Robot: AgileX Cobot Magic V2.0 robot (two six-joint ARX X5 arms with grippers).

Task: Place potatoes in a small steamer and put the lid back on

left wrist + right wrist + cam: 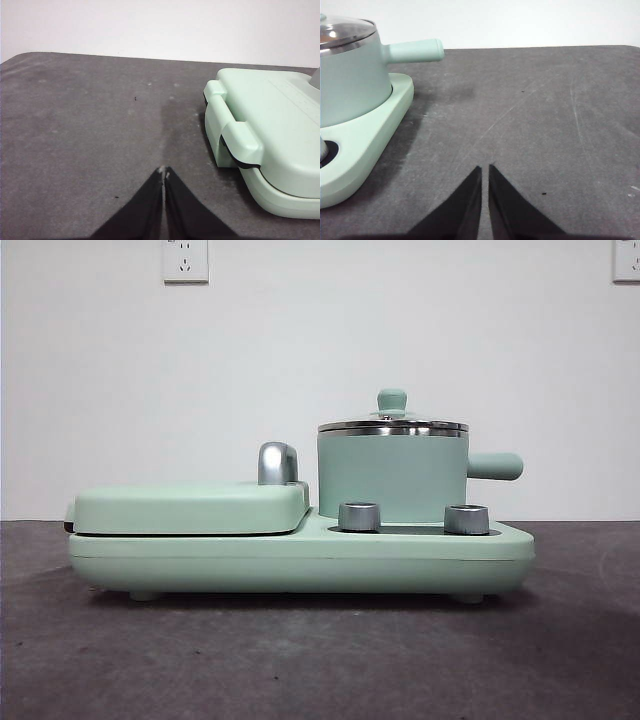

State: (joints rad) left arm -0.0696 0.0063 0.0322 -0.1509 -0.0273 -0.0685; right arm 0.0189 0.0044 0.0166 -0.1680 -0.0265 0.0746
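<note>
While both arms wait at the sides, the small steamer (392,478) stands on the right part of the mint-green cooker base (300,560), behind two grey knobs (359,516). Its lid (393,424) sits flat on the steel rim, with the green knob on top, and the stubby handle points away from the base toward the right side. Beside the steamer, on the left part of the base, lies the flat griddle cover (190,508), closed. No potato shows in any view.

Left of the base, the left gripper (164,172) hovers over bare grey table (85,130); its jaws are pressed together and hold nothing. Right of the base, the right gripper (485,169) is also empty, its jaws nearly closed with only a thin slit between them. On both sides of the base the table is free up to its back edge at the white wall.
</note>
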